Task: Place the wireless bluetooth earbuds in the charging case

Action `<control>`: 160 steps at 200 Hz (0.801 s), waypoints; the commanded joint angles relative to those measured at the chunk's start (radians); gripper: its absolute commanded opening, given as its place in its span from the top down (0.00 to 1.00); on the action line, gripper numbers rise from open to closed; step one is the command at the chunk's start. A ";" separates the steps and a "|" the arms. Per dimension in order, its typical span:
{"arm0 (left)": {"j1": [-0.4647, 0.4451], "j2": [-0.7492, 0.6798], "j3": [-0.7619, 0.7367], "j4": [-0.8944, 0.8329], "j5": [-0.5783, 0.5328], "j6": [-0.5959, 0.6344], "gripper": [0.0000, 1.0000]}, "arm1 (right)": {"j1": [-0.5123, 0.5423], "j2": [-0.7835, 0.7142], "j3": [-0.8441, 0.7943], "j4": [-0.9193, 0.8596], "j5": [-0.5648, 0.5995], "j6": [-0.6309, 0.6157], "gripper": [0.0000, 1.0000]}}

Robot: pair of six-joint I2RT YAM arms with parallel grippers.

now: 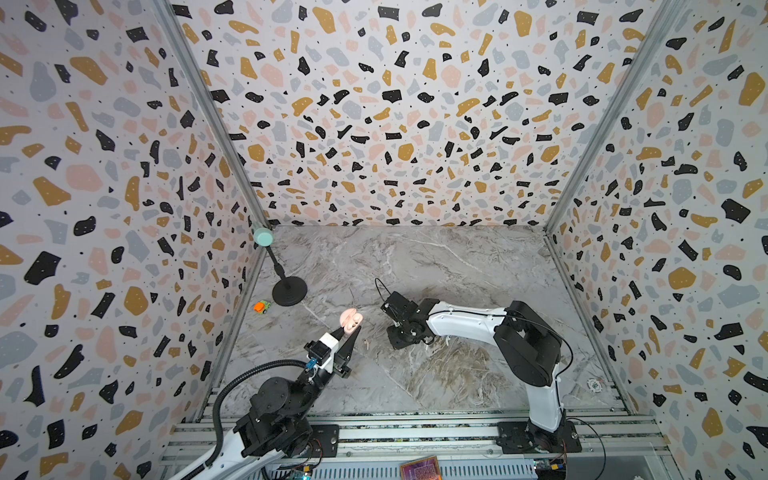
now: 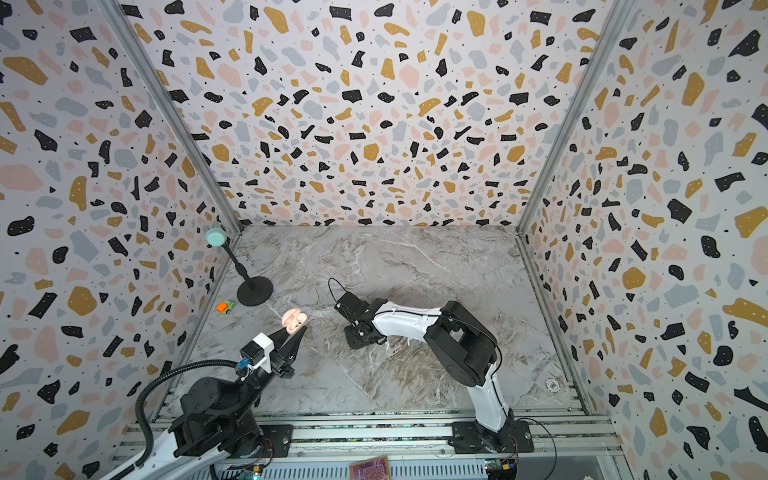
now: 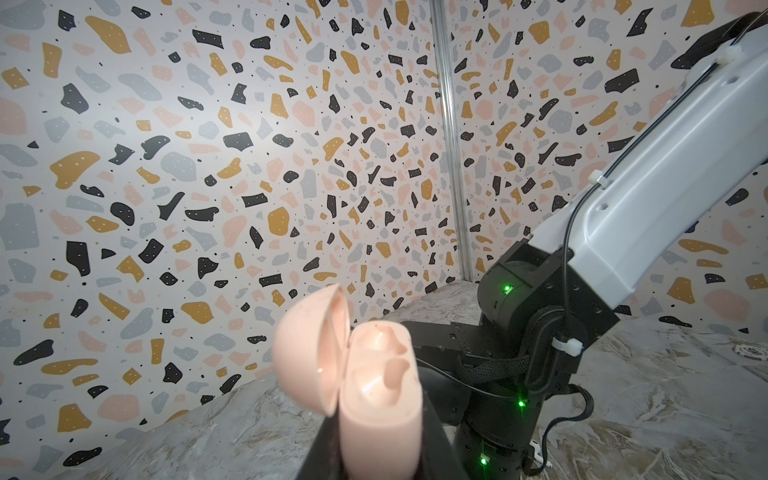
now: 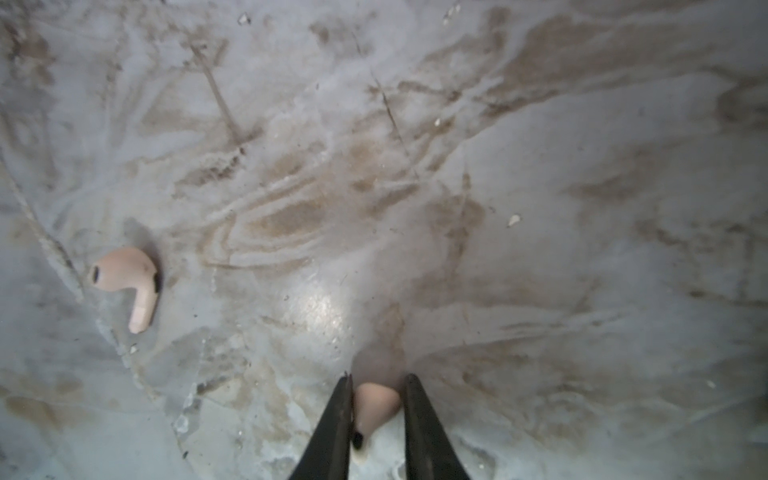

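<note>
I am clamping the case [image 3: 374, 395] in my left claw [image 1: 350, 330], holding it up with the lid swung open so its empty sockets are facing my other arm. To the case's right, my right claw [image 4: 379, 386] is down at the table [image 4: 540, 208], pinching one earbud [image 4: 376, 405] between both fingers for the lift. A second earbud [image 1: 366, 343] is lying between the case and that claw, waiting.
</note>
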 commanded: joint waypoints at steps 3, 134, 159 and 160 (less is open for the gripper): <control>-0.003 -0.010 -0.014 0.056 0.007 0.014 1.00 | 0.006 0.000 -0.018 -0.032 0.004 0.020 0.76; -0.003 -0.008 -0.014 0.056 0.010 0.012 1.00 | -0.005 -0.087 -0.111 0.082 -0.029 0.057 0.79; -0.004 -0.008 -0.015 0.055 0.009 0.012 1.00 | -0.010 -0.110 -0.130 0.105 -0.040 0.060 0.80; -0.004 -0.008 -0.015 0.055 0.009 0.012 1.00 | -0.010 -0.110 -0.131 0.106 -0.040 0.060 0.80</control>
